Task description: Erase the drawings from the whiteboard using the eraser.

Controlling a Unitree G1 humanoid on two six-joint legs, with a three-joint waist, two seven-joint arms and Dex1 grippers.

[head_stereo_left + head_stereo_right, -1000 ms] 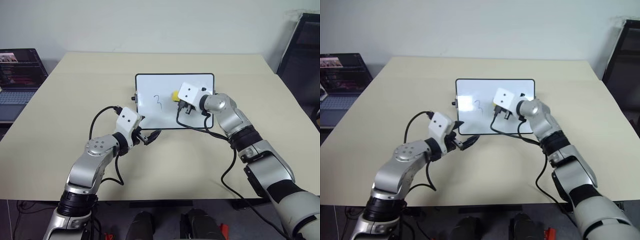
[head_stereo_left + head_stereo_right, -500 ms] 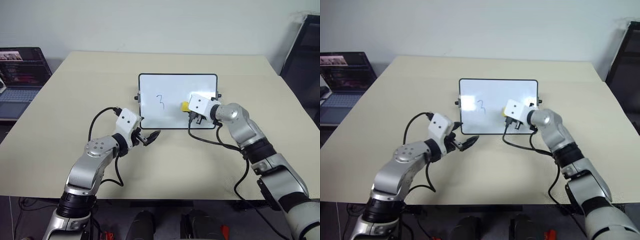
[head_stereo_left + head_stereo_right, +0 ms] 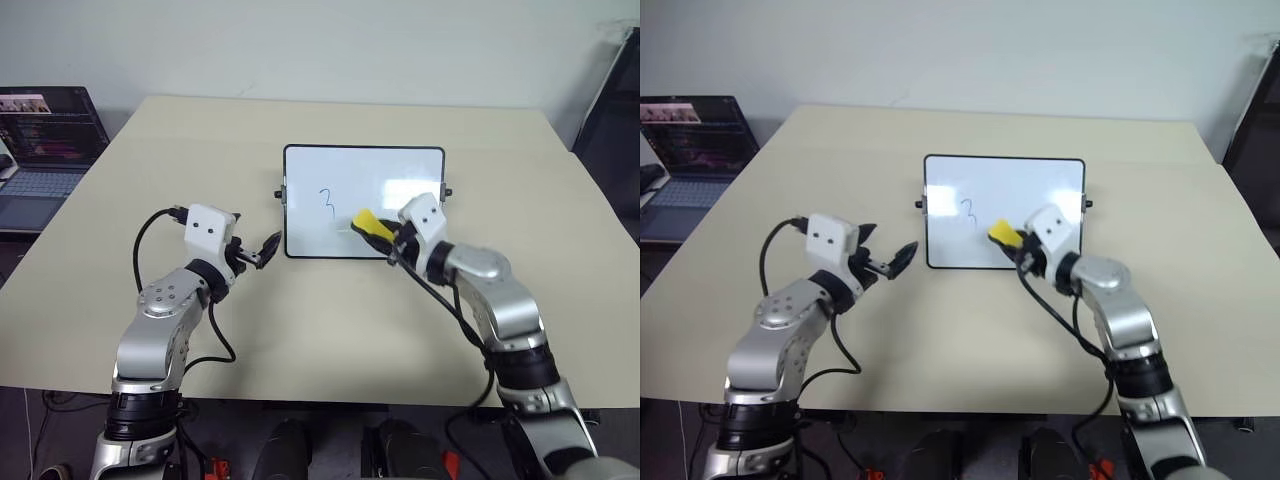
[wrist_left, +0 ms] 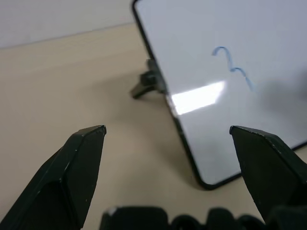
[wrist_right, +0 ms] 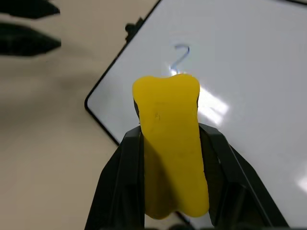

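Note:
The whiteboard (image 3: pixel 400 175) stands propped up mid-table, black-framed, with small knobs on its side edges. One of the drawings, a thin dark "3" (image 3: pixel 326 202), sits on its left half. My right gripper (image 3: pixel 385 234) is shut on the yellow eraser (image 3: pixel 366 222), which points left over the board's near edge, just right of the "3". The right wrist view has the eraser (image 5: pixel 171 143) between the jaws with the "3" (image 5: pixel 180 56) beyond it. My left gripper (image 3: pixel 263 250) stands open over the table left of the board's near corner, with nothing between its fingers (image 4: pixel 81 167).
An open laptop (image 3: pixel 45 140) sits on a side surface at the far left. A dark frame (image 3: pixel 615 110) stands beyond the table's right edge. Bare tabletop (image 3: pixel 330 320) lies in front of the board and to both sides.
My right gripper has drawn back toward the board's near edge with the eraser and rolled. My left gripper has moved left, away from the board's corner. The view has also shifted.

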